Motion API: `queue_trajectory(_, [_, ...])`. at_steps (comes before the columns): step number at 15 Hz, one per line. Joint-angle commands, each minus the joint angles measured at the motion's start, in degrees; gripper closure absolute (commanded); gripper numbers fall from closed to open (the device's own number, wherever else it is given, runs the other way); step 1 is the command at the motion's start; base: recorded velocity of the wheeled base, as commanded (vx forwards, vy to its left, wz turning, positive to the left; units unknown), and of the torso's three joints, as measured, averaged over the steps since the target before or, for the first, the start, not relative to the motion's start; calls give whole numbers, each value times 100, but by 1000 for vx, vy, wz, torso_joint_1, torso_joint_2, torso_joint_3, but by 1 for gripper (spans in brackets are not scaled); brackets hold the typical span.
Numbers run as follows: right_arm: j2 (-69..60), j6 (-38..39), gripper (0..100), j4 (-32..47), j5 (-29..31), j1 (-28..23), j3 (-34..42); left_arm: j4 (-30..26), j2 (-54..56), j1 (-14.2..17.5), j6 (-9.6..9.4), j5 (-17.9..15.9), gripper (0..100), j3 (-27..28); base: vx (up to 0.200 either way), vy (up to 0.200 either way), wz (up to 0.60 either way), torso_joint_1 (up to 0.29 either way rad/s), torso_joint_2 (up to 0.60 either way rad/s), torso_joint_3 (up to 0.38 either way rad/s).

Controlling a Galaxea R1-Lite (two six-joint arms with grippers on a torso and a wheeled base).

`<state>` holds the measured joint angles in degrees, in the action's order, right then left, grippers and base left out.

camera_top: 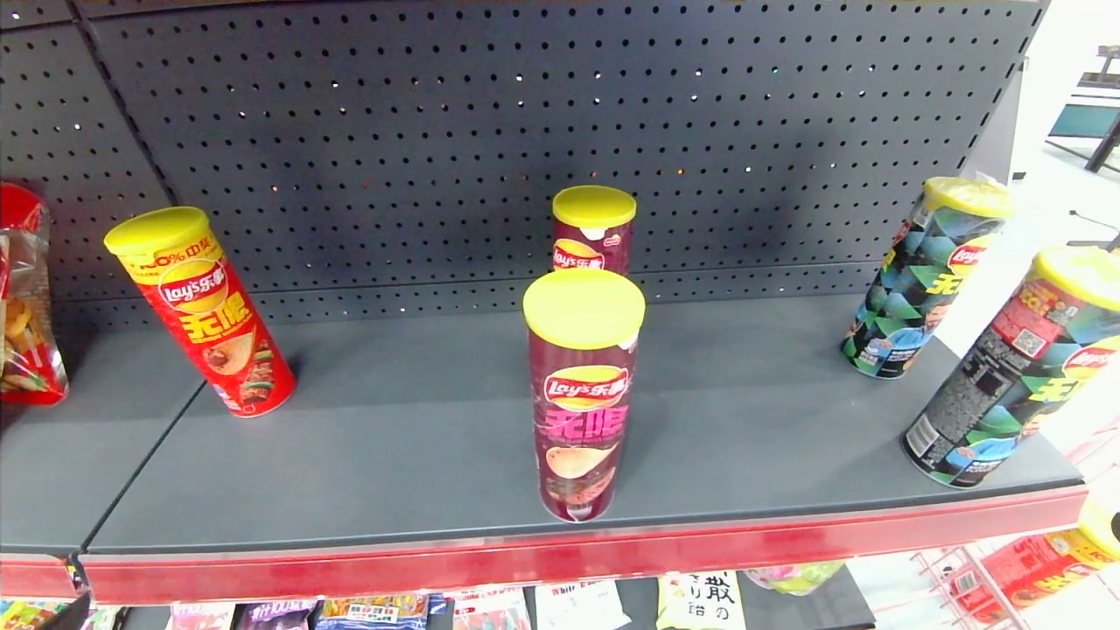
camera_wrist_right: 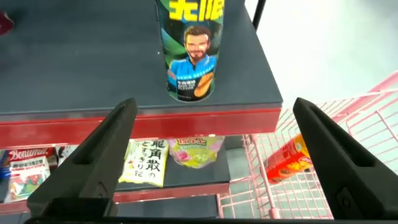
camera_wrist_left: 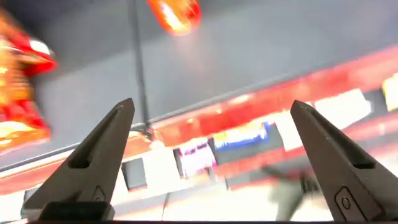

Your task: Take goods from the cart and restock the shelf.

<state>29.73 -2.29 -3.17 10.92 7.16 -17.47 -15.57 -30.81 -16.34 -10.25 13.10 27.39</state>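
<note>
Left gripper (camera_wrist_left: pixel 212 104): fingers spread wide, nothing between them, in front of the shelf's red edge strip (camera_top: pixel 569 551). Right gripper (camera_wrist_right: pixel 214 102): also wide and empty, off the shelf's right front corner.

Goods on the shelf (camera_top: pixel 394 437), the cans all upright with yellow lids:
- red can (camera_top: pixel 203 311) on the left, near the back, with a round logo, large yellow characters and a food picture
- maroon can (camera_top: pixel 582 394) in the centre at the front edge, with the same logo style and pink characters
- second maroon can (camera_top: pixel 593 229) straight behind it, against the pegboard (camera_top: pixel 525 105)
- two dark cans with a green/blue geometric print on the right: rear dark can (camera_top: pixel 927 280) and front dark can (camera_top: pixel 1015 367). The front one shows a code square and a block of fine print too small to read.
- snack bag (camera_top: pixel 26 297) at the far left

View differences:
- The right wrist view shows a printed figure in a blue shirt low on a dark can, with yellow characters above it. The head view shows that side only in part.
- It also shows the pink wire cart (camera_wrist_right: pixel 323 180) beside the shelf, with a red can in the cart (camera_wrist_right: pixel 287 158) lying tilted.
- Packets lie on the tier below; one white packet (camera_wrist_right: pixel 148 163) carries black characters.
- The left wrist view is motion-blurred, so its labels are unreadable.
</note>
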Motion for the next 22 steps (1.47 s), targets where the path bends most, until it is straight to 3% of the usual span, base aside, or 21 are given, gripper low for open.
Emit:
queue_trajectory(1, [-90,-8,0,1,-2,-127,51,-8,505,43,6,8,0,21,0,0,0,0,0,0])
queue_trajectory(4, [-161,-8,0,1,-11,-250,174,-17,646,43,6,8,0,-76,0,0,0,0,0,0])
queue_trajectory(11, [-293,-131,0,1,-38,-241,349,-17,875,43,-12,8,0,-305,-200,0,0,0,2,2])
queue_trajectory(14, [-354,-166,0,1,-46,-232,429,-8,998,43,-267,17,0,-384,-67,0,0,1,4,-1])
queue_trajectory(16, [-389,-210,0,1,-55,-223,472,-8,1041,43,-302,-1,0,-393,0,0,0,0,0,0])
queue_trajectory(22, [-398,-228,0,1,-55,-215,490,-8,1270,43,-319,-10,0,-542,0,-200,0,12,3,0])
